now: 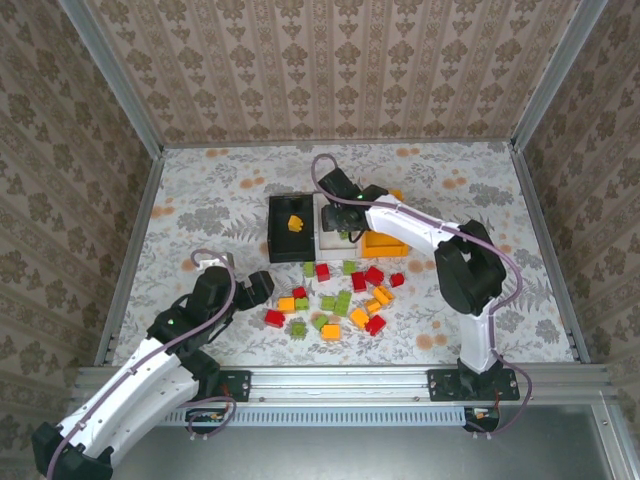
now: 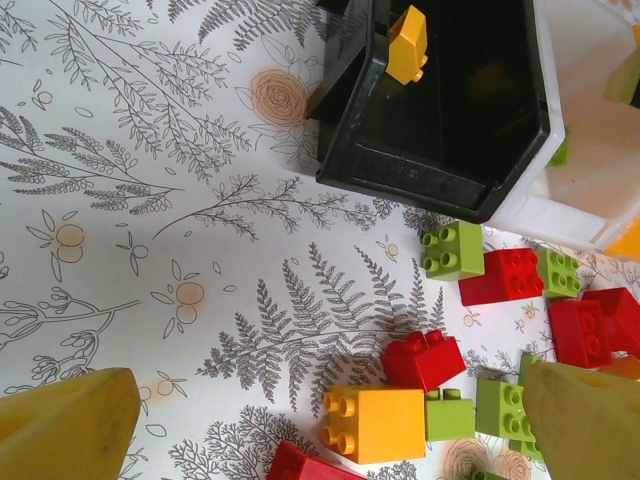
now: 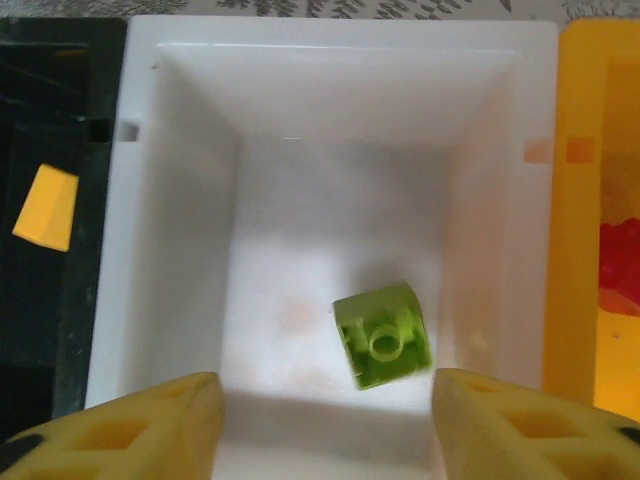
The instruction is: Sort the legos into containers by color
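My right gripper [image 3: 325, 418] hangs open over the white container [image 3: 330, 100]. A lime green lego [image 3: 383, 335] lies tilted in that bin, hollow side up, touching neither finger. The black container [image 3: 50, 120] to its left holds one yellow lego [image 3: 46, 207]; the orange container [image 3: 585, 180] to its right shows something red [image 3: 622, 265] inside. From above, the bins [image 1: 292, 250] stand in a row mid-table with my right gripper [image 1: 343, 213] over them. Loose red, orange-yellow and green legos [image 1: 340, 300] are scattered in front. My left gripper [image 1: 262, 288] is open and empty just left of the pile, above an orange-yellow lego [image 2: 385, 424].
A red lego [image 2: 423, 358] and a green lego [image 2: 453, 249] lie near the black bin's corner [image 2: 440, 190]. Bare floral tablecloth [image 2: 150, 250] spreads to the left of the pile. Patterned walls enclose the table on three sides.
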### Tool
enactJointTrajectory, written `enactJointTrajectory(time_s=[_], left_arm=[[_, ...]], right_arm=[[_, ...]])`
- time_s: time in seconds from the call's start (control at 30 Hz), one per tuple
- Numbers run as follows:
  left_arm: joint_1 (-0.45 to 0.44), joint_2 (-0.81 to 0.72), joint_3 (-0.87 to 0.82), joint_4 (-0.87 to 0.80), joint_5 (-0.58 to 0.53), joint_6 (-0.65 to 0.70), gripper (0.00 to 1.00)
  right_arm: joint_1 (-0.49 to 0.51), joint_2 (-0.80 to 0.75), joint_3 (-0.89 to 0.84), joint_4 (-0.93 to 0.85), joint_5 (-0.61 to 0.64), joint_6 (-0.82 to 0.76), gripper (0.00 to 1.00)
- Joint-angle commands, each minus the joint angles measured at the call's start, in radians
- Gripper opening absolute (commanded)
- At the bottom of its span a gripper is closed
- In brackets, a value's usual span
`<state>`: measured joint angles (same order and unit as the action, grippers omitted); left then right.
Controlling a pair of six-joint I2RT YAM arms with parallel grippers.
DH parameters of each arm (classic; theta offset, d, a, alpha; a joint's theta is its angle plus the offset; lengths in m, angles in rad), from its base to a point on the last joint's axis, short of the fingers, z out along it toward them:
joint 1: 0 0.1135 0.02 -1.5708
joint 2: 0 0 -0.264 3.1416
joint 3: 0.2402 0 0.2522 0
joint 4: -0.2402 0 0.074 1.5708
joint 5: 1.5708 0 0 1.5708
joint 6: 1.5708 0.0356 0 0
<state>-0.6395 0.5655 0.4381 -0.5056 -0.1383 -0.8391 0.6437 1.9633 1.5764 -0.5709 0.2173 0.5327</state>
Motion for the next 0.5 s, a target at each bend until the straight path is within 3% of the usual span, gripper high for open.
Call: enactJointTrajectory(time_s=[0.0,0.27,0.47], left_arm=[[0.009,0.01,0.0,0.019,0.014,-0.01,1.0],[0.014,0.027,-0.005,0.049,0.022,-0.005,1.0],[0.024,0.054,-0.024,0.077,0.03,-0.017,1.0]], right_arm=[[0.001,-0.136,-0.068,-0.027,-0.009,0.014,0.65],[0.023,-0.488,-0.485,-0.034,-0.056,0.1,0.73],[0.042,-0.626,-0.698,-0.048,-0.117,0.155,0.73]])
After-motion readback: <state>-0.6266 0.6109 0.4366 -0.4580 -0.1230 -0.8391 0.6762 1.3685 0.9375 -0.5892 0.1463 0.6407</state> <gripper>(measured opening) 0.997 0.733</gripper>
